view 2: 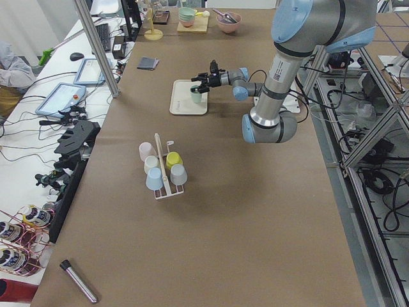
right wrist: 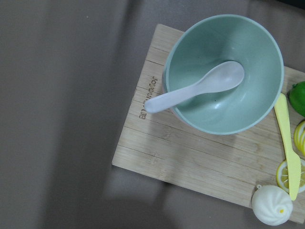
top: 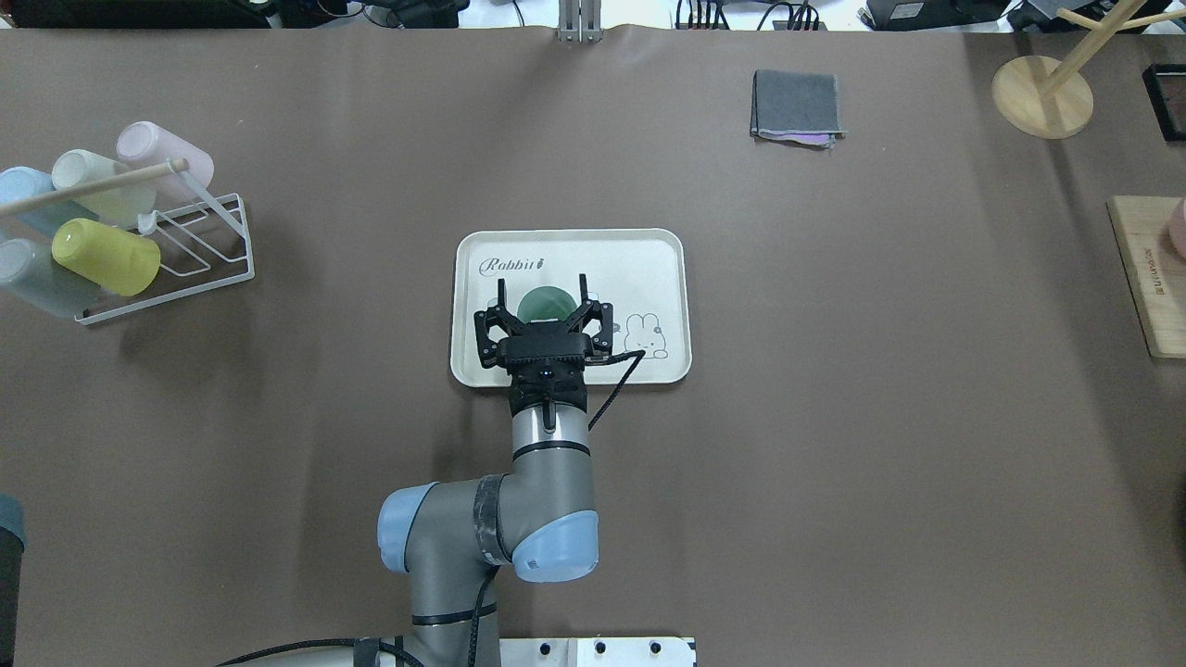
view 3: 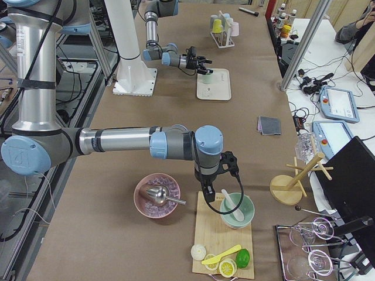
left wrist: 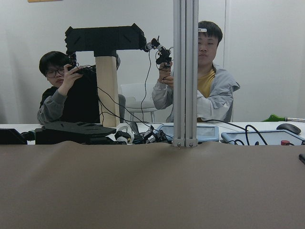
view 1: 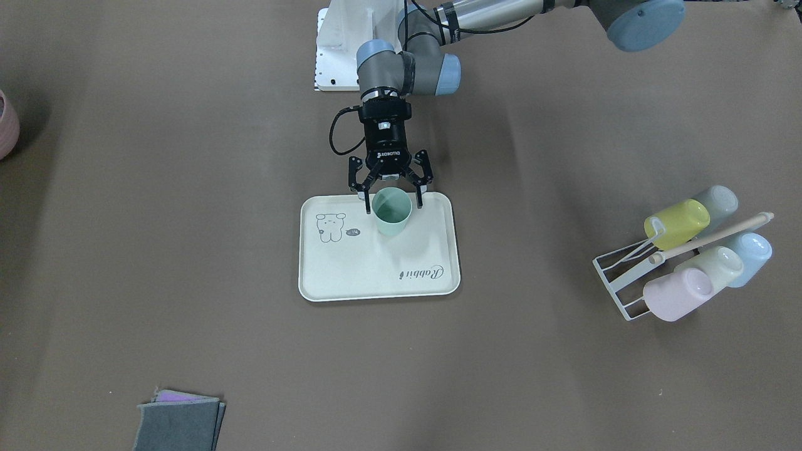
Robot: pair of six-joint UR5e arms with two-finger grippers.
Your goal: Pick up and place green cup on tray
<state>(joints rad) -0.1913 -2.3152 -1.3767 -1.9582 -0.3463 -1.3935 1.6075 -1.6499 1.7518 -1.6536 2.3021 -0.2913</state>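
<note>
The green cup [view 1: 391, 216] stands upright on the cream tray [view 1: 376, 269], near the tray's edge on the robot's side. My left gripper [view 1: 392, 202] reaches in level and is open, with one finger on each side of the cup's rim and small gaps showing. The cup [top: 545, 304] and tray [top: 593, 259] also show in the overhead view, with the left gripper [top: 541, 287] around the cup. My right gripper [view 3: 211, 190] hangs far off over a wooden board at the table's right end; it is open.
A white wire rack [view 1: 626, 275] with several pastel cups, among them a yellow-green one [view 1: 677, 223], lies at the robot's left. A folded grey cloth [top: 797, 106] lies beyond the tray. Under the right wrist are a green bowl [right wrist: 224, 71] with a spoon and a wooden board [right wrist: 190, 157].
</note>
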